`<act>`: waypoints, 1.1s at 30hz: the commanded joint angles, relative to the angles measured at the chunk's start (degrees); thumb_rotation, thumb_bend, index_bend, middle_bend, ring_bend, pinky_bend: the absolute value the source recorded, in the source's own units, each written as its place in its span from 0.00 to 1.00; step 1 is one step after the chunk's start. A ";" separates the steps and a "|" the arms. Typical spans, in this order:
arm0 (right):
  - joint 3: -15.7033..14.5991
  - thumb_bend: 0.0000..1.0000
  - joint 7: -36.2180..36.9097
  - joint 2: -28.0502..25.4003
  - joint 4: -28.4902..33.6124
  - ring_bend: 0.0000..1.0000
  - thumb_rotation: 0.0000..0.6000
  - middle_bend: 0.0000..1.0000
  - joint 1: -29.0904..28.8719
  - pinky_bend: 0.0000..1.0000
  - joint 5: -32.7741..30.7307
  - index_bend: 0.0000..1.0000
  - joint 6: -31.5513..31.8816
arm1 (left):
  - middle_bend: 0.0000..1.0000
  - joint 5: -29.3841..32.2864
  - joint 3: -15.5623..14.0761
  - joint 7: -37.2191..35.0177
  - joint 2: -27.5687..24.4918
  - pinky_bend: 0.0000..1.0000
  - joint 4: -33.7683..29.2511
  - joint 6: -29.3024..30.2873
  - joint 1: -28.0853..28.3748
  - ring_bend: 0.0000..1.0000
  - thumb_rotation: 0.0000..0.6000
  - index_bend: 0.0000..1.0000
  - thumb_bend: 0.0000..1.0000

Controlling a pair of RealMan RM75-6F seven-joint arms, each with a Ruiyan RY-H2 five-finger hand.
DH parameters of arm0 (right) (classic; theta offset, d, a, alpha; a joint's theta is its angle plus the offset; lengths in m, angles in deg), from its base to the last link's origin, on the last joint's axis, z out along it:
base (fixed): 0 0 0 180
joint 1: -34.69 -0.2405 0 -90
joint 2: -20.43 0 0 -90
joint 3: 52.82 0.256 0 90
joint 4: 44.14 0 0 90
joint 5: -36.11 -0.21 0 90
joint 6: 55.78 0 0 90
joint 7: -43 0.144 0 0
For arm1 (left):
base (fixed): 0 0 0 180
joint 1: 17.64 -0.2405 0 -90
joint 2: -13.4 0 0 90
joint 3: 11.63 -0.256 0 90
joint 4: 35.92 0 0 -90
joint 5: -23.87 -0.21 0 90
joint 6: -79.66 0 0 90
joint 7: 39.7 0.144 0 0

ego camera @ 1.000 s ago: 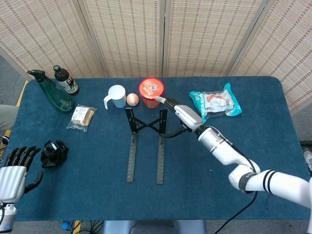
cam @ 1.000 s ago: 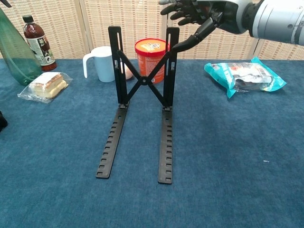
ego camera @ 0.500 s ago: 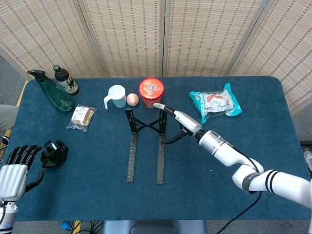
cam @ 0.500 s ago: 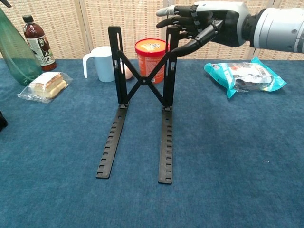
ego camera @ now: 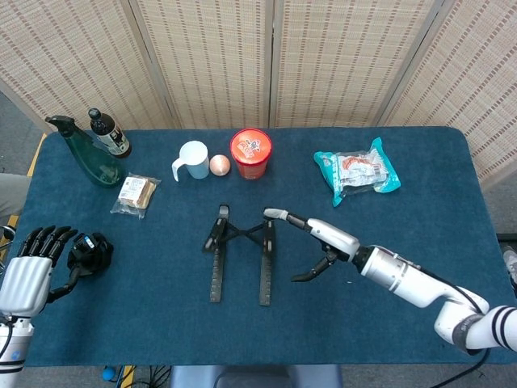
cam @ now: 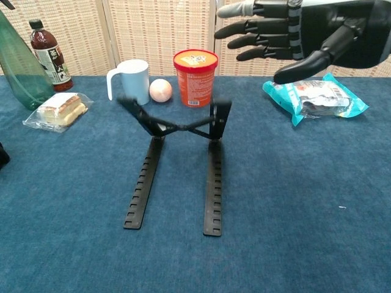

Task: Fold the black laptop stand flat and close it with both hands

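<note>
Blue-carpeted table (ego camera: pixel 161 339) before woven reed screens (ego camera: pixel 202 56), seen from above and from chest height.

Nearest, at the near left corner: left hand (ego camera: pixel 28 263), palm toward the table, fingers spread and holding nothing, just beside a small black object (ego camera: pixel 89 252) of unclear kind. Moving forward, still well apart from the work, probably getting ready for the closing step, which calls for both hands.

Mid-table: black laptop stand (cam: pixel 177 159), two notched base rails lying flat and pointing toward the robot, crossed back struts tilted steeply down, blurred in the chest view and so apparently falling. Not yet flat; rails not yet brought together. Judged as the middle of the folding step, with the side-to-side closing left to do.

Just right of the stand and above it: right hand (ego camera: pixel 311 242), fingers extended and slightly apart, thumb hanging below, gripping nothing. Fingertips (ego camera: pixel 271 213) near the top of the right strut in the head view; contact impossible to confirm. Posture suited to a flat-palm push on the struts rather than a grasp.

Further back, out of the folding path: white mug (cam: pixel 130 81), a pale egg-like ball (cam: pixel 160 90), red-lidded orange tub (cam: pixel 195 76) in a row behind the stand; wrapped sandwich (cam: pixel 60 110) to the left; teal snack bag (cam: pixel 314 96) to the right. Farthest left: green spray bottle (ego camera: pixel 90 158) and dark sauce bottle (ego camera: pixel 109 133).
</note>
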 commanded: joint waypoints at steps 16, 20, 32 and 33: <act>0.36 0.00 -49.90 -1.25 5.99 0.00 1.00 0.12 8.00 0.03 -2.31 0.00 3.51 | 0.10 1.77 4.72 -7.79 4.55 0.06 11.91 -21.81 18.56 0.08 1.00 0.10 0.31; 0.26 0.00 -58.12 0.36 5.83 0.00 1.00 0.10 8.70 0.03 -1.96 0.00 3.05 | 0.08 2.12 4.96 -9.45 8.00 0.05 17.11 -26.25 22.77 0.07 1.00 0.05 0.31; 0.29 0.00 -75.49 6.37 4.39 0.00 1.00 0.00 9.00 0.01 -2.05 0.00 -0.32 | 0.05 2.06 4.16 -12.50 19.87 0.05 30.01 -31.18 30.63 0.07 1.00 0.01 0.16; 0.34 0.00 -76.57 6.91 4.29 0.00 1.00 0.00 9.04 0.00 -2.28 0.00 -0.55 | 0.05 1.97 4.11 -12.92 20.70 0.05 30.82 -31.12 31.00 0.07 1.00 0.00 0.16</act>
